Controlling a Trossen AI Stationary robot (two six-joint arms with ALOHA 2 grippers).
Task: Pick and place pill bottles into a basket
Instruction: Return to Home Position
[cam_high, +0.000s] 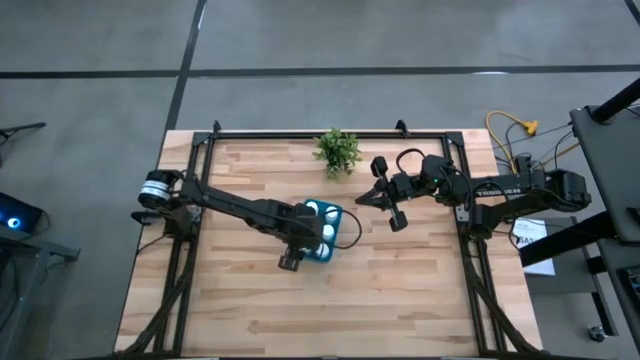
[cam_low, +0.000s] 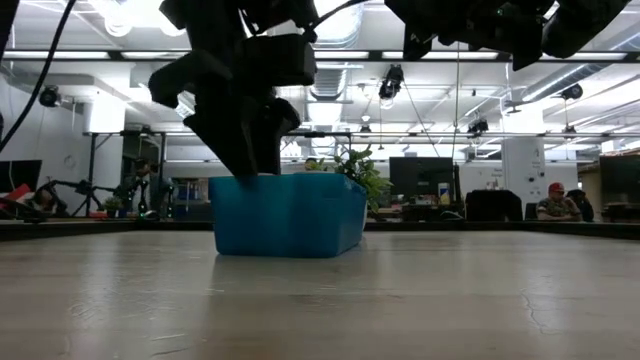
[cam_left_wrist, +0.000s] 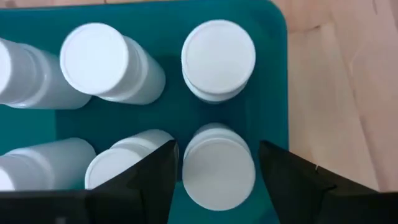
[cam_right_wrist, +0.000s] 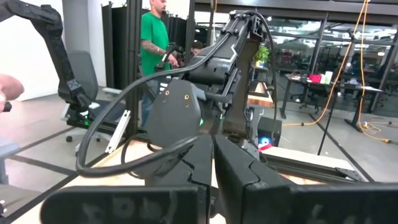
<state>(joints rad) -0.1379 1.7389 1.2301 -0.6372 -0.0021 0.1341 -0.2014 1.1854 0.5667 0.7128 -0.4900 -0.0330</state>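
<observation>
6 white pill bottles (cam_left_wrist: 217, 59) sit inside the teal basket (cam_left_wrist: 273, 93) on the table (cam_high: 400, 290). The left pincer (cam_left_wrist: 217, 149) hovers directly above the basket, fingers spread wide on either side of 1 bottle's cap. The right pincer (cam_right_wrist: 212, 149), fingers pressed together, hangs near the basket, apart from it.

Bright, even overhead light; low view backlit.
High view: flat light, only faint shadows on table (cam_high: 400, 290). Low view: ceiling lights (cam_low: 130, 15) flare upper left, left arm (cam_low: 240, 90) = black silhouette, sheen along btm. Left wrist view: pill bottles (cam_left_wrist: 217, 53) near glare-white vs basket (cam_left_wrist: 273, 74).
</observation>
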